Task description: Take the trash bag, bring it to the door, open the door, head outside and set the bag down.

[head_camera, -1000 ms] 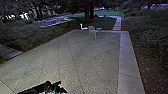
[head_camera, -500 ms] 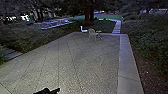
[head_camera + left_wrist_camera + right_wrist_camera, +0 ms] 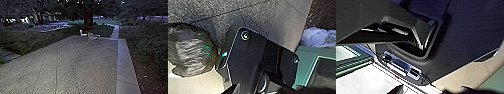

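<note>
In front of me the paving (image 3: 62, 65) runs wide and flat as far as two chairs near its far end. Its right side is edged by a pale straight border (image 3: 123, 60), with dark soil (image 3: 145, 77) and bushes (image 3: 150, 40) past it. The left edge slants inward toward the far end, alongside low planting (image 3: 30, 41), and a few slabs (image 3: 8, 56) meet it at the near left. Beyond the far edge, one narrow path (image 3: 115, 32) leads away.

I count one white chair (image 3: 82, 33), one duller chair (image 3: 91, 37) and one small table (image 3: 98, 36) just beside it. By my left hand (image 3: 268, 90) is one dark, bulging trash bag (image 3: 191, 50); what bears it, I cannot tell. One pale blue crumpled thing (image 3: 319, 37) lies well apart from it, next to a green frame (image 3: 303, 66). How far open my left hand or my right hand (image 3: 432, 90) is, or whether either grips anything, I cannot tell.
</note>
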You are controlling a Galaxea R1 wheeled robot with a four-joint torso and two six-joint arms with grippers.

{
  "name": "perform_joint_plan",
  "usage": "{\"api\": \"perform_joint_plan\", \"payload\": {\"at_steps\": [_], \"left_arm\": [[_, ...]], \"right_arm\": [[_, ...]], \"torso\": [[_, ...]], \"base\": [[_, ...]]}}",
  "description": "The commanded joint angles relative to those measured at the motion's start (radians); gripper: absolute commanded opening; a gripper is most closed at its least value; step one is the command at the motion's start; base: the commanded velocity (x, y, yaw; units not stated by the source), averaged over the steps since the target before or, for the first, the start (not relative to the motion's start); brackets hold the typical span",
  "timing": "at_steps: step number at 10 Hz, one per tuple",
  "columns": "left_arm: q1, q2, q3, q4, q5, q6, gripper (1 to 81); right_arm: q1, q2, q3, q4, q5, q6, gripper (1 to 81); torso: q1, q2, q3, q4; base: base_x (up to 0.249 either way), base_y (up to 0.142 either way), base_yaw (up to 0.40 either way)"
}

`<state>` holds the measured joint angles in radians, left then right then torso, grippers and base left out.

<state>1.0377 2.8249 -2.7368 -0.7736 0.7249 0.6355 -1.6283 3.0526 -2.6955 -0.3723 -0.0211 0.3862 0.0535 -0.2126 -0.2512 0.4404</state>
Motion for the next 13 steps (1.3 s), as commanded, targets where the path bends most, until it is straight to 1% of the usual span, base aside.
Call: {"api": "perform_joint_plan", "payload": {"at_steps": [1, 2, 3, 4, 5, 6, 7, 8, 9, 10, 11, 13], "left_arm": [[0.103, 0.047, -0.006, 0.007, 0.013, 0.188, 81.1], [0.140, 0.059, -0.006, 0.007, -0.002, 0.225, 81.1], [0.172, 0.065, -0.006, 0.007, -0.030, 0.243, 81.1], [0.193, 0.068, -0.006, 0.007, -0.053, 0.256, 81.1], [0.218, 0.073, -0.006, 0.007, -0.065, 0.265, 81.1], [0.238, 0.081, -0.006, 0.008, -0.070, 0.274, 81.1], [0.259, 0.093, -0.006, 0.008, -0.085, 0.298, 81.1], [0.278, 0.108, -0.006, 0.010, -0.111, 0.312, 81.1], [0.293, 0.117, -0.006, 0.010, -0.145, 0.316, 81.1], [0.305, 0.122, -0.006, 0.010, -0.182, 0.316, 81.1], [0.322, 0.130, -0.006, 0.008, -0.242, 0.314, 81.1], [0.359, 0.148, -0.006, 0.007, -0.383, 0.312, 81.1]], "right_arm": [[0.035, 0.027, 0.030, 0.004, -0.040, 0.007, 81.1], [0.035, 0.027, 0.028, 0.004, -0.039, 0.007, 81.1], [0.035, 0.027, 0.030, 0.004, -0.037, 0.007, 81.1], [0.035, 0.027, 0.028, 0.003, -0.037, 0.007, 81.1], [0.035, 0.027, 0.028, 0.003, -0.037, 0.007, 81.1], [0.034, 0.027, 0.028, 0.003, -0.037, 0.007, 81.1], [0.032, 0.027, 0.030, 0.003, -0.028, 0.007, 81.1], [0.032, 0.027, 0.028, 0.003, -0.025, 0.007, 81.1], [0.034, 0.027, 0.025, 0.003, -0.025, 0.007, 81.1], [0.037, 0.025, 0.025, 0.003, -0.023, 0.007, 81.1], [0.040, 0.025, 0.027, 0.003, -0.023, 0.008, 81.1], [0.047, 0.025, 0.027, 0.000, -0.025, 0.008, 81.1]], "torso": [[0.000, 0.000, 0.000, -0.093], [0.000, 0.000, 0.000, -0.123], [0.000, 0.000, 0.000, -0.156], [0.000, 0.000, 0.044, -0.160], [0.000, 0.000, 0.100, -0.128], [0.000, 0.000, 0.108, -0.153], [0.000, 0.000, 0.128, -0.164], [0.000, 0.000, 0.157, -0.166], [0.000, -0.001, 0.092, -0.167], [-0.001, -0.001, 0.127, -0.167], [-0.002, -0.002, 0.146, -0.167], [-0.002, -0.002, 0.159, -0.167]], "base": [[0.000, 0.000, 0.000], [0.000, 0.000, 0.000], [0.000, 0.000, 0.000], [0.000, 0.000, 0.000], [0.000, 0.000, 0.000], [0.000, 0.000, 0.000], [0.000, 0.000, 0.000], [0.000, 0.000, 0.000], [0.000, 0.000, 0.000], [0.000, 0.000, 0.000], [0.000, 0.000, 0.000], [0.000, 0.000, 0.000]]}}
